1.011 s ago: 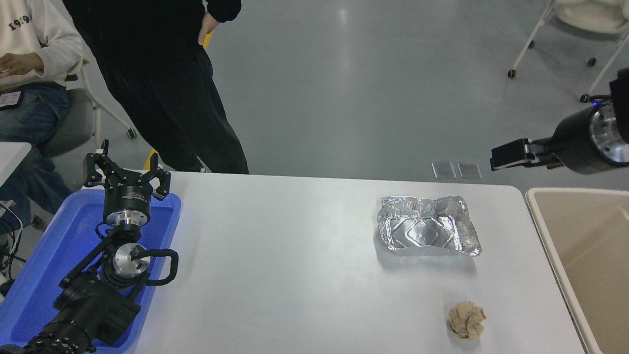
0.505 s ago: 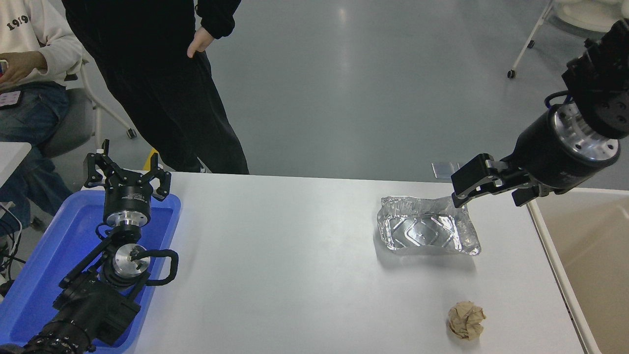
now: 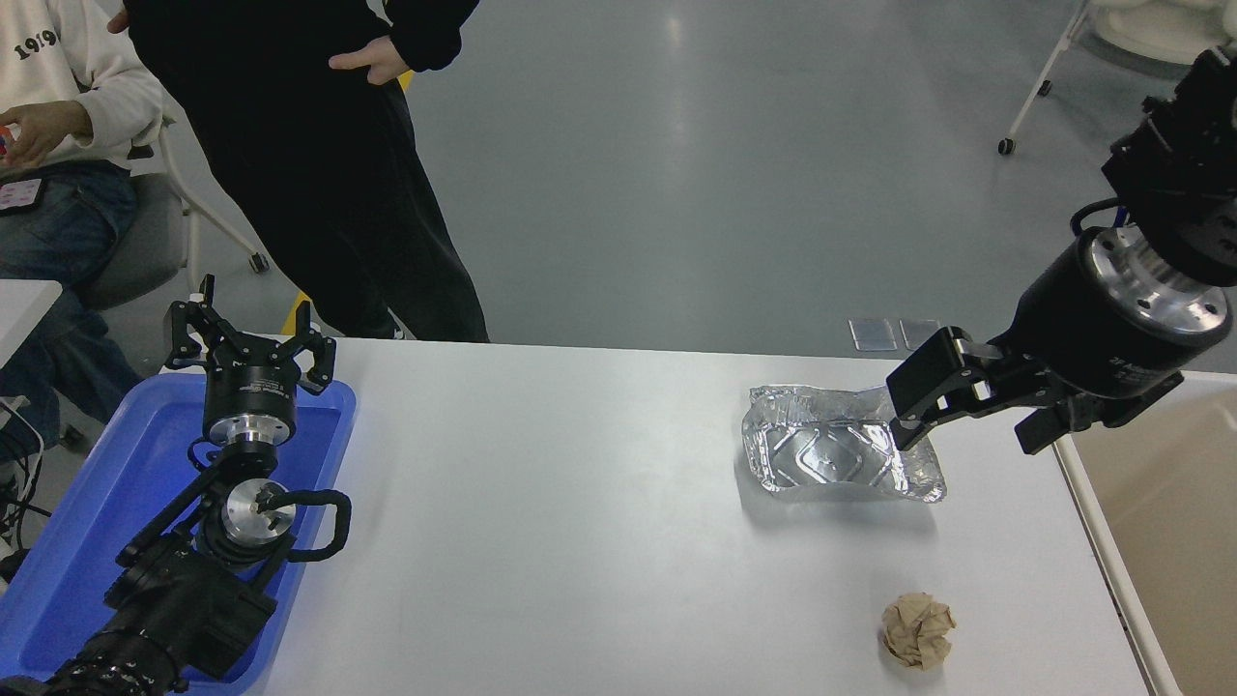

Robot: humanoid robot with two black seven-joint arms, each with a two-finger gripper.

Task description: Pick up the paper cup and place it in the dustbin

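Observation:
The paper cup is not in view anywhere on the table. The beige dustbin (image 3: 1174, 522) stands at the table's right end, cut off by the picture's edge; what lies inside it does not show. My right gripper (image 3: 966, 430) comes in from the right edge, points left and down, and hangs open and empty high above the table, near the far right corner of the foil tray in the picture. My left gripper (image 3: 246, 324) is parked open over the blue tray at the lower left.
A crinkled silver foil tray (image 3: 836, 454) lies right of the table's middle. A crumpled brown paper ball (image 3: 918, 630) lies near the front right. A blue plastic tray (image 3: 116, 483) sits under the left arm. Two people are at the far left side.
My right arm has swung from above the dustbin at the right edge leftward and toward the front, still high above the table. The standing person's hand has moved. The left arm has not moved.

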